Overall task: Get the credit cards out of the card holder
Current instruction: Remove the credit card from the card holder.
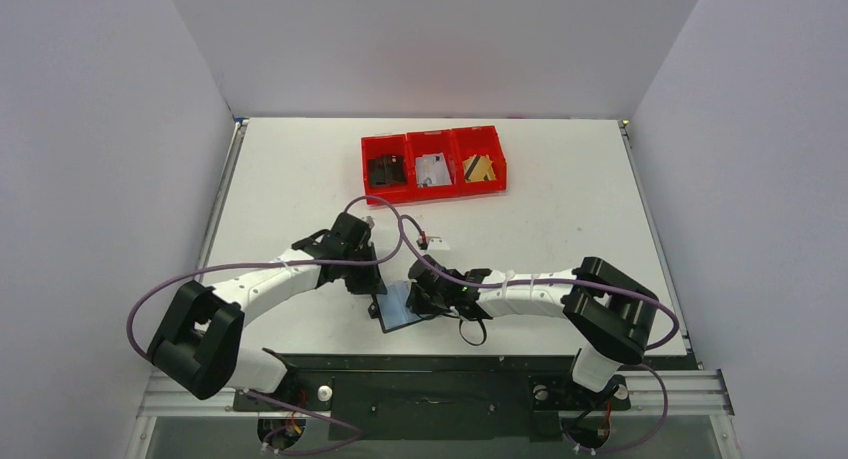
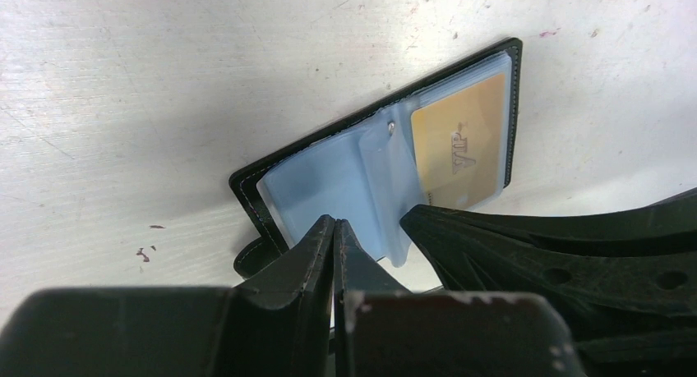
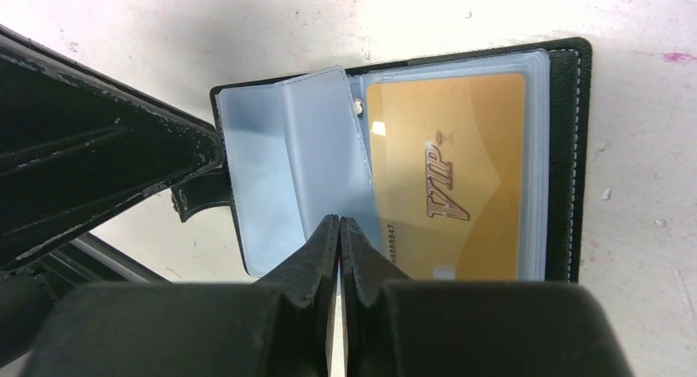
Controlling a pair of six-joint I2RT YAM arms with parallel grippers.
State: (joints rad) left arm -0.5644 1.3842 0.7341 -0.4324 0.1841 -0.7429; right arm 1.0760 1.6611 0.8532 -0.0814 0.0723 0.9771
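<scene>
At the near edge of the table [image 1: 300, 169], the card holder [image 3: 567, 163] is lying between the clenched left gripper [image 2: 334, 225] and clenched right gripper [image 3: 339, 222], both touching its sleeve [image 3: 271, 163].

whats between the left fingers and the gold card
A half-turned clear sleeve of the wallet stands between the shut left fingers and the gold card, in the left wrist view.

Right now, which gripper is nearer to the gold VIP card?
Right. The right gripper is shut at the clear sleeve beside the gold card; the left gripper sits at the opposite side of the card holder.
</scene>
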